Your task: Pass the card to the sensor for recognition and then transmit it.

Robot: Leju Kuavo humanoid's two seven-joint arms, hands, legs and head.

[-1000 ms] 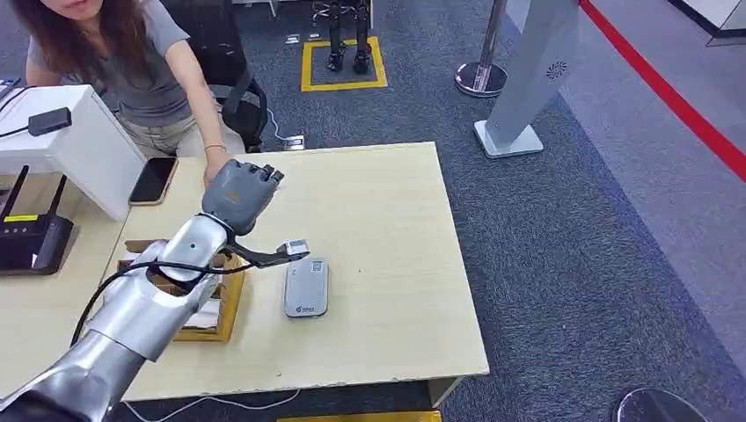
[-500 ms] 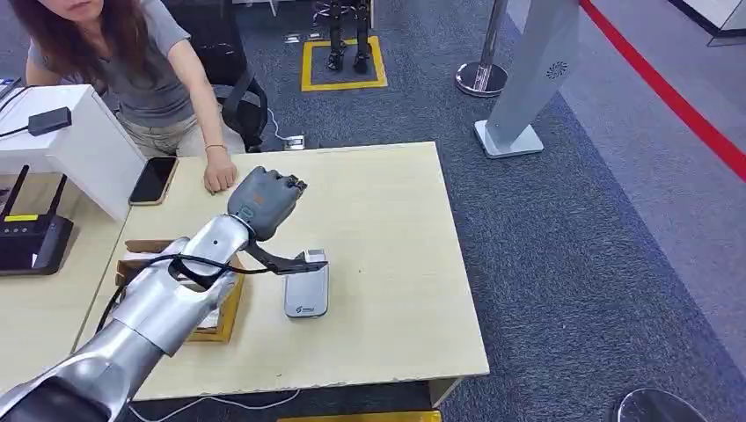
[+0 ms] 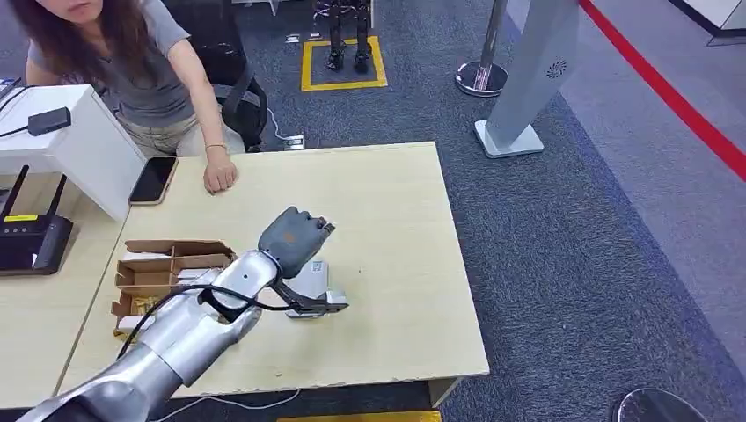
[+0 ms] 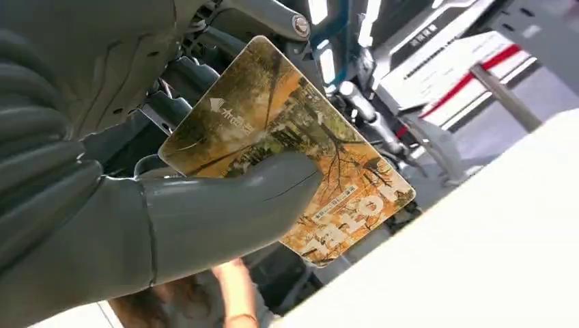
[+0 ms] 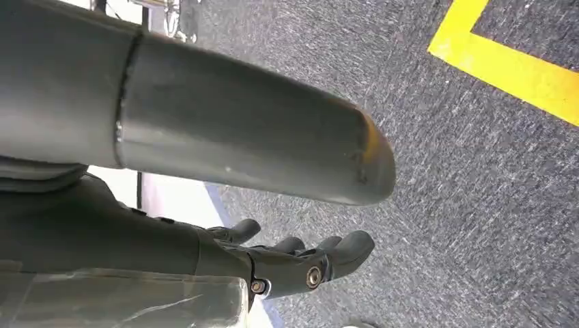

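Swinging away from the person's hand (image 3: 219, 178) near the table's far-left part, the left hand (image 3: 294, 236) has come over the grey sensor (image 3: 312, 283), which lies near the middle of the table (image 3: 396, 220) and is now partly covered by the hand and wrist. Its thumb and fingers pinch the card (image 4: 287, 147), an autumn-coloured one, held off the surface. With the arm moved, the cardboard box (image 3: 167, 268) by the left edge now shows more fully. Bare tabletop lies right of the sensor toward the right edge and toward the far edge. The right hand (image 5: 273, 260) hangs over grey carpet, fingers loosely apart, holding nothing.
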